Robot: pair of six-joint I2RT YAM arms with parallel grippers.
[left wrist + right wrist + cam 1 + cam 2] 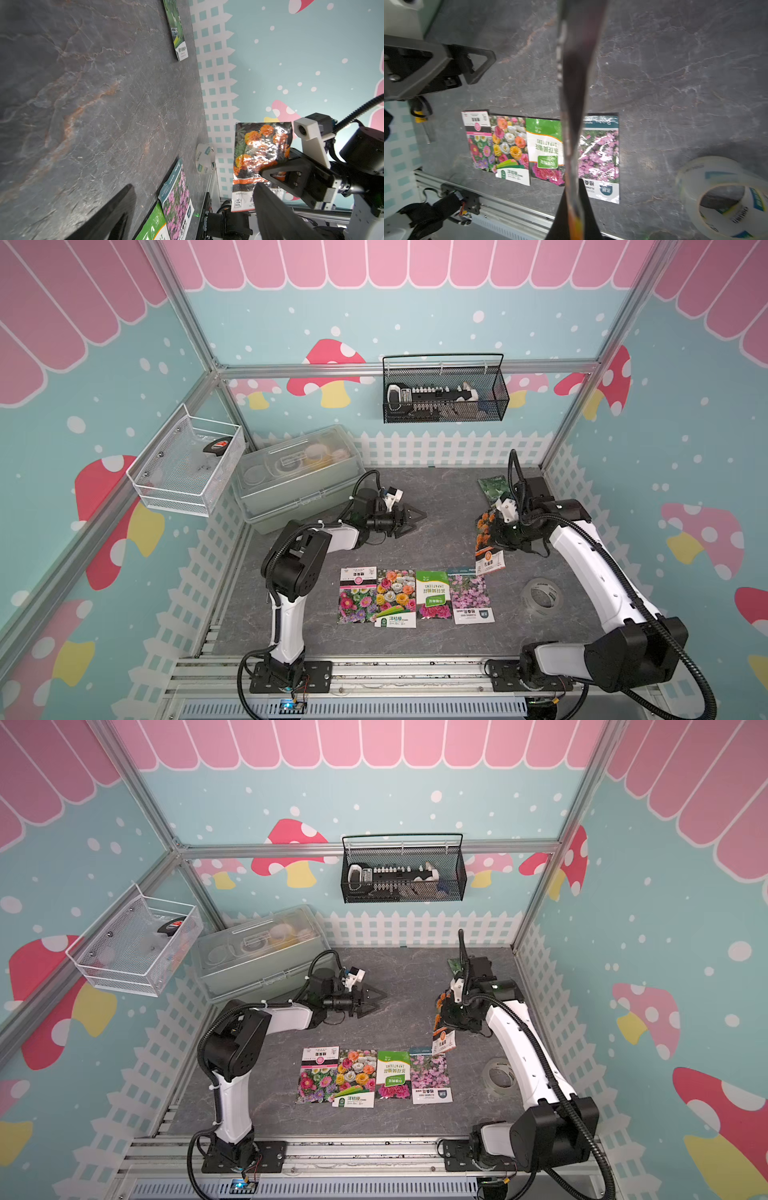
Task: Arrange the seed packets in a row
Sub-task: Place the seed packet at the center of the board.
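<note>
Several seed packets lie side by side in a row near the table's front: a zinnia one, a mixed-bloom one, a green one and a pink-flower one. My right gripper is shut on an orange marigold packet, which hangs upright above the row's right end; it shows edge-on in the right wrist view. A green gourd packet lies at the back right. My left gripper hovers open and empty over the table's middle, apart from the marigold packet.
A clear tape roll lies right of the row. A lidded plastic box stands at the back left. A yellow-handled screwdriver lies by the left fence. White fencing rings the table.
</note>
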